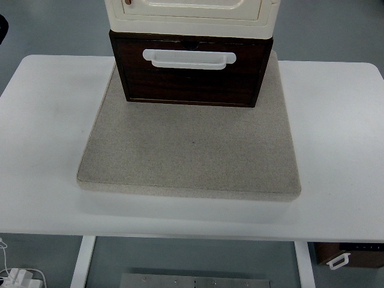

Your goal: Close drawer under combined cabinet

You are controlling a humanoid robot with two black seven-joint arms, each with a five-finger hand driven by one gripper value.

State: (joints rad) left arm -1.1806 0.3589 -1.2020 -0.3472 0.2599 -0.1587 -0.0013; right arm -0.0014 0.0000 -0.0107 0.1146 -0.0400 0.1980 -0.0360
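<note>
Fingers: none visible, only a small black part of robot in shot at far left edge, so can't tell if released, clenched or grasping anything
Drawer (191, 75): dark brown wood front, sits at far-centre of scene, directly under cream upper unit (192, 13); front face tilted toward camera, looks to stick out a bit past the cream unit above, so prob. not fully pushed in, tho hard to be sure from this steep angle
Handle (189, 58): white, wide bar w/ rounded ends, across upper part of drawer front, nothing touching it
Base: whole cabinet stands on back edge of grey speckled slab (192, 150), slab lies on white table (48, 120); front part of slab bare
Other: second brown box w/ white handle (351, 255) low at right under table, not part of job; white plug/cable bits (18, 277) at bottom left on floor
Step in hand: pre-reach, approach not begun as far as view shows; closing push not yet made
Next move calls for: one hand brought in over slab to drawer front, flat contact on wood face or handle, push straight back away from camera
Watch: cabinet looks light and unfixed, off-centre or hard push could slide or twist whole stack on slab; keep push low, centred, steady
</note>
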